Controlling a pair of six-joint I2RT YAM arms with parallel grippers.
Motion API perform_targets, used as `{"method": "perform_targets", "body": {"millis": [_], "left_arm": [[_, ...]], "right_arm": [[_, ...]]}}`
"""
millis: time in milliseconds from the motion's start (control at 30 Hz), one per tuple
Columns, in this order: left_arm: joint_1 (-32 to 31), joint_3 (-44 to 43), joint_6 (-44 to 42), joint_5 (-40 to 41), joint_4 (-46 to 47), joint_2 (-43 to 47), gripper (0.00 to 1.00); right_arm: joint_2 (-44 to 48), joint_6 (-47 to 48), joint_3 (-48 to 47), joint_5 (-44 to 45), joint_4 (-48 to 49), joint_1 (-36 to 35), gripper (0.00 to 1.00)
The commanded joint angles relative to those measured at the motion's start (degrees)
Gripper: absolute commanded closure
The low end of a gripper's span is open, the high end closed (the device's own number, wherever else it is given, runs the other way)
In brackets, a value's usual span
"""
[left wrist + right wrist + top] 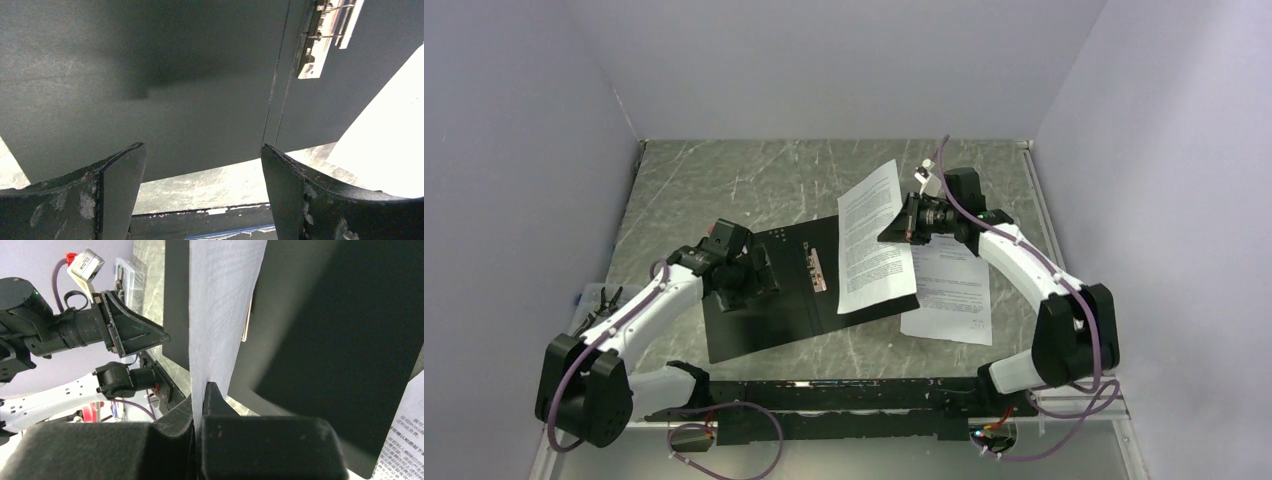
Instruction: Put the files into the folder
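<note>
The folder (754, 310) lies open on the table, black inside up, with its metal clip (816, 268) by the spine. My right gripper (894, 228) is shut on the edge of one file sheet (874, 245) and holds it tilted over the folder's right half. The right wrist view shows the sheet (225, 305) pinched between the jaws of the gripper (200, 395). Another file sheet (951, 290) lies flat on the table right of the folder. My left gripper (759, 275) is open and empty just above the folder's left half (175, 90); the clip (325, 35) lies beyond it.
The table is grey marble (724, 180), enclosed by pale walls on three sides. A black rail (854, 395) runs along the near edge between the arm bases. The lying sheet's corner shows in the right wrist view (405, 440).
</note>
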State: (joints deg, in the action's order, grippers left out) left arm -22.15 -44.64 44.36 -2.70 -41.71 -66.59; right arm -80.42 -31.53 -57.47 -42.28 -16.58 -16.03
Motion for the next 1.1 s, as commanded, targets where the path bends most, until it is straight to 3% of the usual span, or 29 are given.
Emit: {"method": "perform_targets", "body": {"millis": [0, 367, 800, 1067], "left_arm": [[1.39, 1.22, 0.92, -3.57, 5.5, -1.9, 0.1], [4.8, 3.63, -1.21, -5.24, 8.55, -5.41, 0.12], [5.97, 4.75, -2.6, -7.49, 10.34, -7.77, 0.13], [6.24, 4.4, -2.94, -8.55, 10.3, -7.78, 0.13]], "right_arm": [[-3.63, 0.51, 0.08, -3.44, 5.88, -0.16, 1.0], [-13.42, -2.06, -0.78, -10.44, 13.33, -0.22, 1.0], [-17.24, -8.49, -1.21, -16.15, 21.83, -0.19, 1.0], [-18.97, -7.68, -1.5, -15.43, 21.35, -0.33, 1.0]]}}
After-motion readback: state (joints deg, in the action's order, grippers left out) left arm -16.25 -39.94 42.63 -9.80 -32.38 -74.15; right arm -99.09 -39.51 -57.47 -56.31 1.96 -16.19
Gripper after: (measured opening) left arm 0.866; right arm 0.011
